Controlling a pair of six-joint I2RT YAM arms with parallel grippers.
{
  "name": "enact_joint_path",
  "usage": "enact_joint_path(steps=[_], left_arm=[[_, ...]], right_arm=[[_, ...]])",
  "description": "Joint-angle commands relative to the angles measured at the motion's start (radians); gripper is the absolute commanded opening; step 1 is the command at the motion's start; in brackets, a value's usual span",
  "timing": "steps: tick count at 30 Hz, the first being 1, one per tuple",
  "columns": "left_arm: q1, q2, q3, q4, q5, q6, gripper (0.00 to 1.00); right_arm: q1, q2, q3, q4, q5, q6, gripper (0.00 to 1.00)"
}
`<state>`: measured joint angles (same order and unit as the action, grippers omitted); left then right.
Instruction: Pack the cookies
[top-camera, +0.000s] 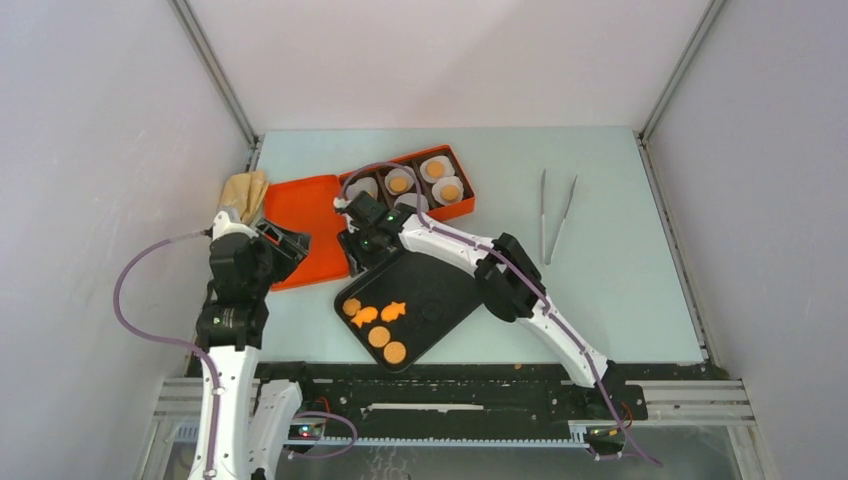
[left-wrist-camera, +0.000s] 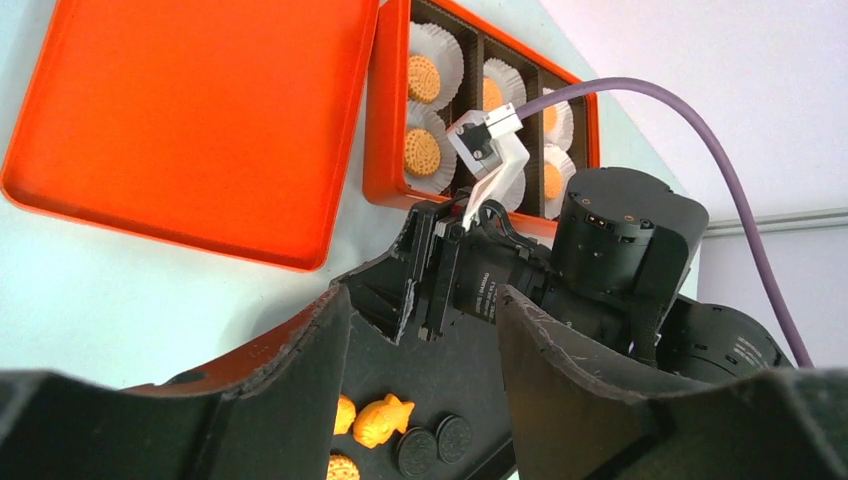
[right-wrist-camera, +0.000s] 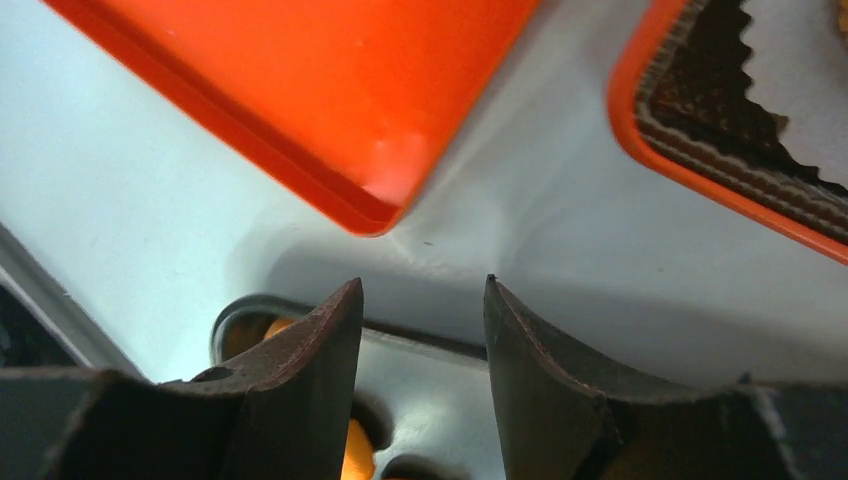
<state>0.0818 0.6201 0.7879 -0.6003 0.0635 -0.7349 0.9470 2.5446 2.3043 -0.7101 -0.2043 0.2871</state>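
Flat round and fish-shaped cookies (top-camera: 379, 337) lie on the smooth black tray (top-camera: 440, 290). More sit in frilly paper cups (left-wrist-camera: 447, 55) in the orange box (top-camera: 468, 205), partly hidden by the right arm (top-camera: 450, 240). The left gripper (left-wrist-camera: 422, 300) and right gripper (right-wrist-camera: 422, 290) are spread apart and empty.

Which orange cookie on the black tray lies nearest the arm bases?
The round cookie at the black tray's bottom corner; the other rounds and both fish lie farther back.
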Motion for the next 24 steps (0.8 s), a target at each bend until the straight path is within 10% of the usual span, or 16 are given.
enact_joint_path(steps=[1, 9, 15, 24], left_arm=[[0.009, 0.0, -0.023, 0.041, 0.04, -0.004, 0.6], [0.008, 0.051, -0.065, 0.082, 0.029, -0.03, 0.57], [0.007, 0.222, -0.146, 0.137, -0.061, -0.038, 0.01], [-0.074, 0.534, -0.062, 0.143, -0.235, -0.046, 0.0]], right_arm=[[-0.039, -0.094, -0.168, 0.006, -0.01, 0.051, 0.56], [-0.158, -0.356, -0.635, 0.138, 0.017, 0.072, 0.56], [-0.196, -0.467, -0.719, 0.169, 0.033, 0.032, 0.55], [-0.197, -0.677, -0.731, 0.195, -0.008, 0.038, 0.5]])
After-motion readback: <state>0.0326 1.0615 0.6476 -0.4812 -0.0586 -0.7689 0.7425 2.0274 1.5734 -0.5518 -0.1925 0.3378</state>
